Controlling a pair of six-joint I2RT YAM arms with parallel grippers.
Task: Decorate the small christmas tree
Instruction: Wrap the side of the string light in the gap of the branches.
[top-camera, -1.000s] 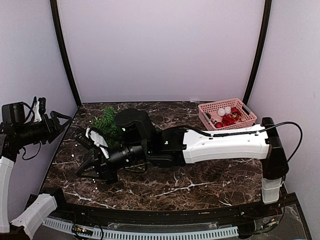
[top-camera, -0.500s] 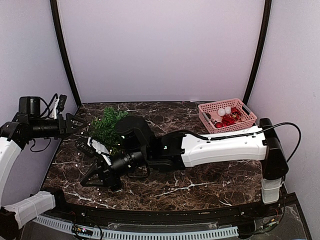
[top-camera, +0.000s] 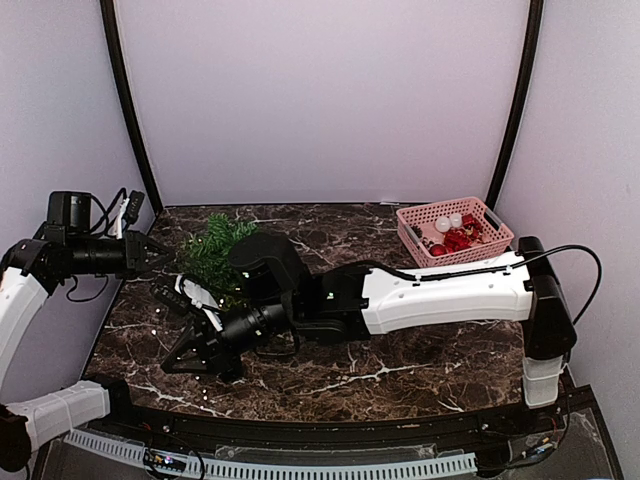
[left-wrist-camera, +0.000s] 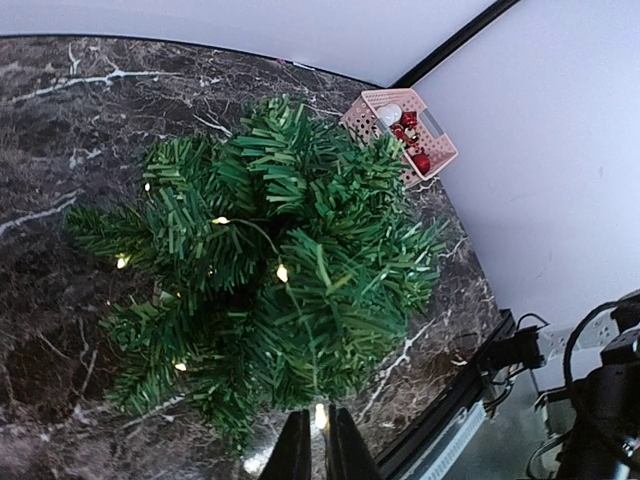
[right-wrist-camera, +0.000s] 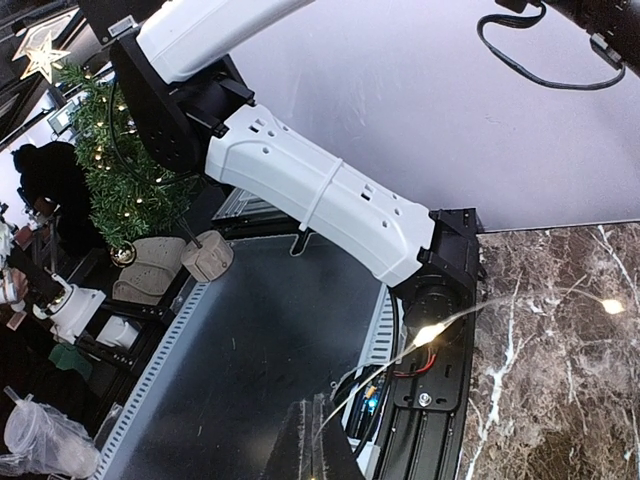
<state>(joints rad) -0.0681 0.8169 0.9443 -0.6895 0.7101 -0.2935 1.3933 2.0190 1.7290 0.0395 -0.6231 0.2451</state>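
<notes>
L tool (left-wrist-camera: 318, 420) pinched nearly closed at near edge of tree (left-wrist-camera: 280, 270), just ahead; can't tell if it has a twig. Hold gently, don't tug. R tool (right-wrist-camera: 312, 432) closed, light wire (right-wrist-camera: 380, 370) running off its tips. Drape loosely. Basket (left-wrist-camera: 400, 135) far beyond tree; R arm (top-camera: 450, 295) sprawls across surface (top-camera: 400, 385), blocking reach.

Glossy marble tbl (top-camera: 420, 375); plastic basket (top-camera: 475, 248); bristly tree (left-wrist-camera: 280, 290).
</notes>
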